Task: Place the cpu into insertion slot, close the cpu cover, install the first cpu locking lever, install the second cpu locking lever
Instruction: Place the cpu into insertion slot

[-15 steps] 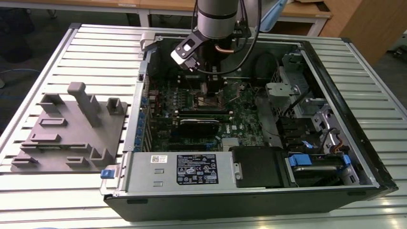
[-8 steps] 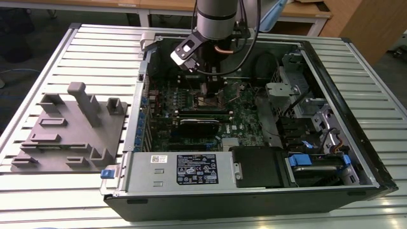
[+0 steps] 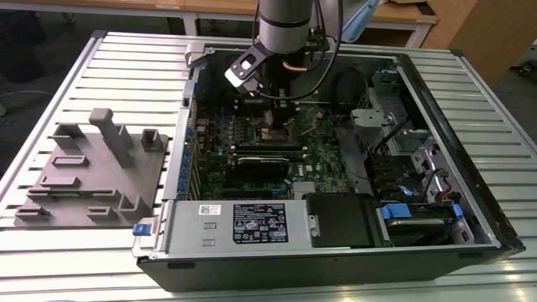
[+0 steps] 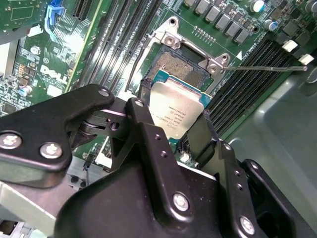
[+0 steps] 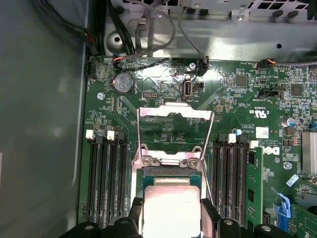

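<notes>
**Hidden or cut off.** In the first wrist view the picture's bottom border cuts off the near edge of the cpu [image 4: 176, 104]. The chip masks the near part of the insertion slot [image 4: 179, 67], leaving a strip of tan pin field bare beyond it. Whether the chip sits on the pins or hangs just above them cannot be told. In the exterior view the arm [image 3: 285, 25] screens the socket.

**Pose.** The arm enters the open computer case [image 3: 180, 170] from above, wrist over the green motherboard [image 5: 247, 99]. The pincer's fingers [image 5: 136, 208] pinch the cpu by two opposite edges (silvery top facing the cameras).

**Edges and room.** The cpu cover [image 5: 174, 113] stands open, tipped away on the slot's far side. One locking lever [image 4: 262, 68] is unlatched, reaching out over the memory slots [image 5: 106, 178]. These long slots flank the socket closely on both sides.
</notes>
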You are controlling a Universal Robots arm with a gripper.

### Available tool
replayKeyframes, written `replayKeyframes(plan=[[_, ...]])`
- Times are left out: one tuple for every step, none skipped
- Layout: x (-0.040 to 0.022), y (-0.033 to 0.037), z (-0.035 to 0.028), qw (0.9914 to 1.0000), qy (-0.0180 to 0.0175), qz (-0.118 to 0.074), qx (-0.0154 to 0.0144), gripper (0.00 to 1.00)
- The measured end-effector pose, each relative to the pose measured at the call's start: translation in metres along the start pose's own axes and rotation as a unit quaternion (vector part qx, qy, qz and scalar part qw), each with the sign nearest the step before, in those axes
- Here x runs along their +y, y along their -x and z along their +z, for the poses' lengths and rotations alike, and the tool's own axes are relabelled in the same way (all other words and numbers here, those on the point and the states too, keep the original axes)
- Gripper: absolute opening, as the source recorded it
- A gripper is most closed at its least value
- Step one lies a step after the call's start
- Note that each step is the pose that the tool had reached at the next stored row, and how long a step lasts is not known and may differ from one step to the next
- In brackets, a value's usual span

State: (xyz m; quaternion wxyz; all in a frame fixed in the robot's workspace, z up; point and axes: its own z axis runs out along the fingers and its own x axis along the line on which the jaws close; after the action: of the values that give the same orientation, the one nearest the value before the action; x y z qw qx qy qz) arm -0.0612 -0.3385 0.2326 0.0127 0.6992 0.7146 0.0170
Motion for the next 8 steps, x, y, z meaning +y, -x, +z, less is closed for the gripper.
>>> replayKeyframes(plan=[[-0.0002,-0.0001,0.0002,1.00000,0.0000,0.000,-0.0008,0.54],[-0.0004,-0.0002,0.0005,1.00000,0.0000,0.000,-0.0020,0.54],[-0.0006,-0.0003,0.0008,1.00000,0.0000,0.000,-0.0026,0.54],[-0.0008,-0.0003,0.0012,1.00000,-0.0001,0.000,-0.0029,0.54],[-0.0009,-0.0003,0.0018,1.00000,-0.0001,0.000,-0.0030,0.54],[-0.0010,-0.0004,0.0024,1.00000,-0.0001,0.000,-0.0030,0.54],[-0.0011,-0.0005,0.0029,1.00000,0.0000,0.000,-0.0031,0.54],[-0.0011,-0.0006,0.0034,1.00000,0.0000,0.000,-0.0031,0.54]])
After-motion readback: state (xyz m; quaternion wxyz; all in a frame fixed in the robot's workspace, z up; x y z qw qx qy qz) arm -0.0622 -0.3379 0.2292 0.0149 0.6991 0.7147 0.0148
